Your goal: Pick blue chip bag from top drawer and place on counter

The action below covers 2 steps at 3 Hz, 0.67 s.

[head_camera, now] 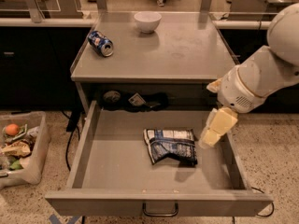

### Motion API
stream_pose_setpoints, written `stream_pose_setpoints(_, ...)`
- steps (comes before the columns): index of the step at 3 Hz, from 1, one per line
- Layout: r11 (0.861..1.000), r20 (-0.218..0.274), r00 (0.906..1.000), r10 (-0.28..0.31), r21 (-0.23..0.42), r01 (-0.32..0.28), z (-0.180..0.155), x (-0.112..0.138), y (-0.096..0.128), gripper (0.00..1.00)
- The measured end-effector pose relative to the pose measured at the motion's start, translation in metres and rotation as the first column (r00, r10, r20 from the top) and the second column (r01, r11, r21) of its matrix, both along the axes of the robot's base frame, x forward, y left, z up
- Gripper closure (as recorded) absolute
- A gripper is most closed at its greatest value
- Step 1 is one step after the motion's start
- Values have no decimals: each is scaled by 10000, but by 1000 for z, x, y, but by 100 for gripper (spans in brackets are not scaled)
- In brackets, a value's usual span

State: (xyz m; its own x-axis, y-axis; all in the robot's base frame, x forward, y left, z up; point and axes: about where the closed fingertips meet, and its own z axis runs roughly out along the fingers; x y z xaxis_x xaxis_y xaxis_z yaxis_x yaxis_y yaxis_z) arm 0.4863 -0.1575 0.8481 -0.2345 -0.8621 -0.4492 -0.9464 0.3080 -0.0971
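While the blue chip bag lies crumpled on the floor of the pulled-out top drawer, my gripper hangs just right of it, by the drawer's side wall, not touching it. Whether my gripper is spread or clenched, I cannot tell.

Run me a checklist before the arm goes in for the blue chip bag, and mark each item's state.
1. Top drawer pulled open: ok.
2. Blue chip bag uncovered, lying flat on the drawer floor: ok.
3. Gripper centred over the bag: not ok. It is by the drawer's right wall, to the right of the bag and apart from it.
4. Clutter near the bag: ok. The dark items sit at the rear under the counter, away from it.
5. Room to set the bag on the counter: ok. The soda can lies at the left and the bowl stands at the back.
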Motion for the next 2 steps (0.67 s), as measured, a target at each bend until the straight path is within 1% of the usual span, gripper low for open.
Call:
stream_pose_setpoints(1,9972,-12,9990,449,606,-447,-31,28,41,0)
stream_pose_setpoints(2,9977,69,9990,433,514,-436,-30,28,39,0)
